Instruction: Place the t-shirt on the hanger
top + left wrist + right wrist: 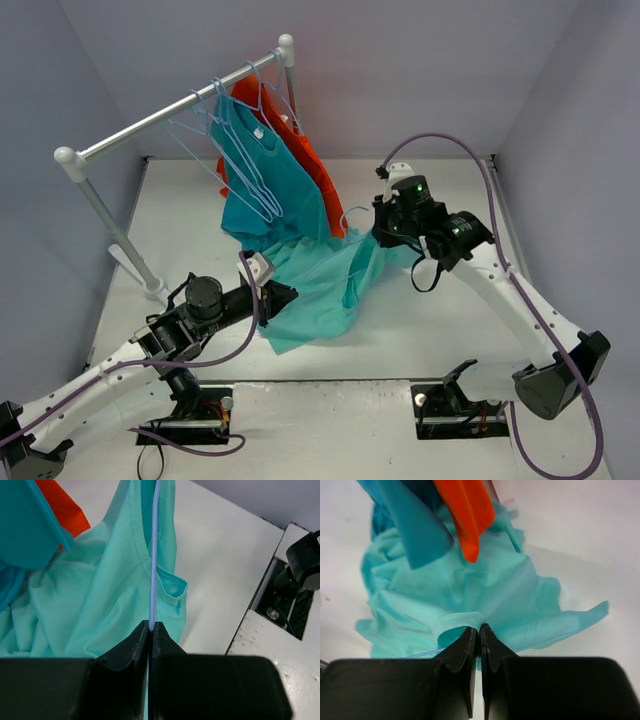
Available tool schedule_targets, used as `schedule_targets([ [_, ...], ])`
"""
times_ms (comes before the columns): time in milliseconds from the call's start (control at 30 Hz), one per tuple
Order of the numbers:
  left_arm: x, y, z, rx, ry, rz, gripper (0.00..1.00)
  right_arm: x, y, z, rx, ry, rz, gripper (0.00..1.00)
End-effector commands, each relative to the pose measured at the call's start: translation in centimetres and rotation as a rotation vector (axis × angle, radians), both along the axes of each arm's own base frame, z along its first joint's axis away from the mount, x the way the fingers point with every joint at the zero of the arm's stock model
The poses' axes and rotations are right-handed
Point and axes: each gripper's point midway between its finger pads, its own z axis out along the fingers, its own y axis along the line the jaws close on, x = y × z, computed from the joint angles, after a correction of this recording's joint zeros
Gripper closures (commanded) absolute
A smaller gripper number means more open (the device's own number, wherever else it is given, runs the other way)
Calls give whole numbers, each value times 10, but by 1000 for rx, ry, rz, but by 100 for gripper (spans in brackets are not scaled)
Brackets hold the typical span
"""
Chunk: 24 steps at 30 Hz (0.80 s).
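The mint t-shirt (318, 285) lies bunched on the table below the rack. The light-blue hanger (352, 211) lies partly inside it, with its hook poking out near my right gripper. My left gripper (283, 296) is at the shirt's left edge. In the left wrist view it (151, 625) is shut on the hanger's wire (154, 555), which runs up along the t-shirt (100, 590). My right gripper (384, 234) is at the shirt's far right. In the right wrist view it (480, 627) is shut on the collar hem of the t-shirt (485, 590). A bit of hanger wire (422, 654) shows to its left.
A darker teal shirt (262, 175) and an orange garment (322, 175) hang from the rack bar (170, 110), reaching down to the mint shirt. Empty hangers (215, 130) hang beside them. The rack's near post (120, 235) stands beyond my left arm. Grey walls enclose the table.
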Motion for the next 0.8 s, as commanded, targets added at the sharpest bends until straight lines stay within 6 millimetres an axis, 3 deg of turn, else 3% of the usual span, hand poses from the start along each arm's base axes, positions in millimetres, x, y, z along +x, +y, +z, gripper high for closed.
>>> schedule_targets([
  [0,14,-2,93,-204,-222,56,100,-4,12,52,118,-75,38,98],
  [100,13,-10,111,-239,-270,22,100,-2,19,88,173,-135,64,97],
  [433,18,-12,150,-345,-375,40,100,-3,23,122,226,-187,83,96],
  [767,28,-34,172,-437,-468,22,100,0,24,169,316,-261,45,95],
])
